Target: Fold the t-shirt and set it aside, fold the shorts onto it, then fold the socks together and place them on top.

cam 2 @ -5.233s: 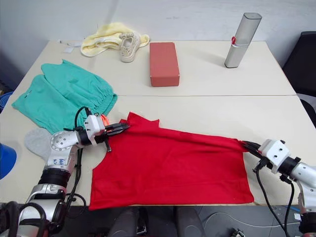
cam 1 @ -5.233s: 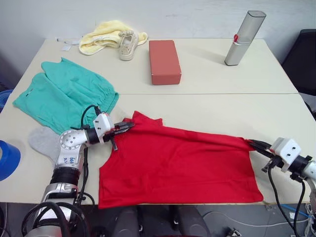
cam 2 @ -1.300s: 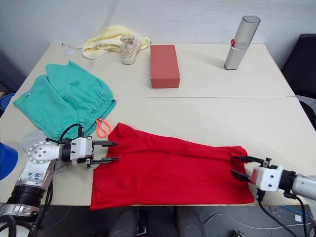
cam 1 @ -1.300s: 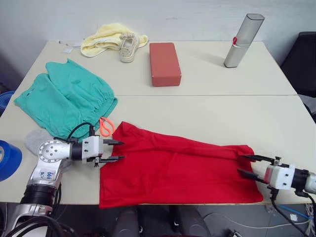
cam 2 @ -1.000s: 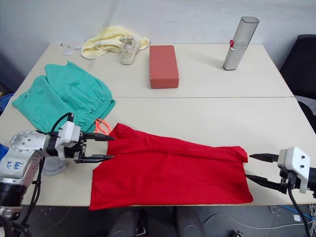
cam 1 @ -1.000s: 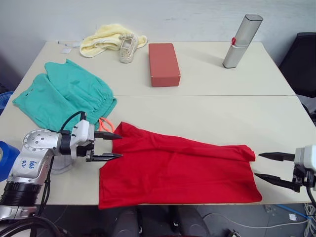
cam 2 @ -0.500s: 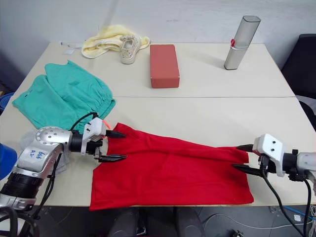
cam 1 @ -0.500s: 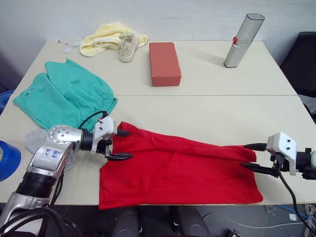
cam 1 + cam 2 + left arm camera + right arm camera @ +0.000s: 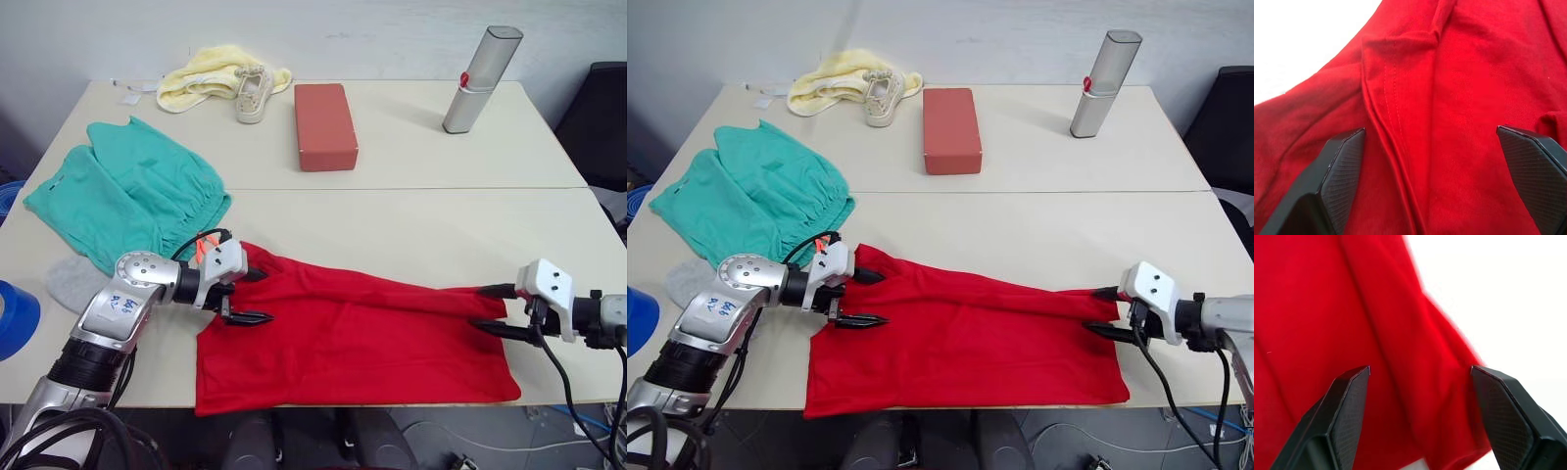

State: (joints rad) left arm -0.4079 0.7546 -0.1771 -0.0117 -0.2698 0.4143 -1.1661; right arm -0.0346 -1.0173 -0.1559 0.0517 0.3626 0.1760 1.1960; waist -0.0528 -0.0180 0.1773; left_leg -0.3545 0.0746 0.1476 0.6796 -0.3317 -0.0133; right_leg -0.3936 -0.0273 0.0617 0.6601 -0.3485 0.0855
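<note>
A red t-shirt point(image 9: 358, 338) is lying spread across the near edge of a pale table point(image 9: 411, 225), partly folded along its far side so a long ridge of doubled cloth is running from its left corner to its right. The left gripper point(image 9: 247, 297) is reaching in at the shirt's far-left corner with its two black fingers spread wide, one on each side of a stitched fold, gripping nothing. The right gripper point(image 9: 493, 310) is hovering at the shirt's far-right corner, its fingers likewise wide apart around the doubled edge and holding nothing. The teal shorts point(image 9: 127, 196) are lying flat to the left, well behind the left gripper, with an orange drawstring point(image 9: 206, 246) poking out beside the arm. A grey sock point(image 9: 73, 282) is sitting near the table's left edge, just beside the shorts. Farther back are resting a pale yellow cloth point(image 9: 206, 73), a small shoe point(image 9: 253, 90), a reddish brick-shaped block point(image 9: 325, 124) and a silver bottle point(image 9: 480, 76). The shirt looks light, soft and limp, likely to sag and crease when lifted, so the two far corners where the cloth is already doubled seem the soundest places to pinch, both layers together, keeping the fabric taut between the hands
</note>
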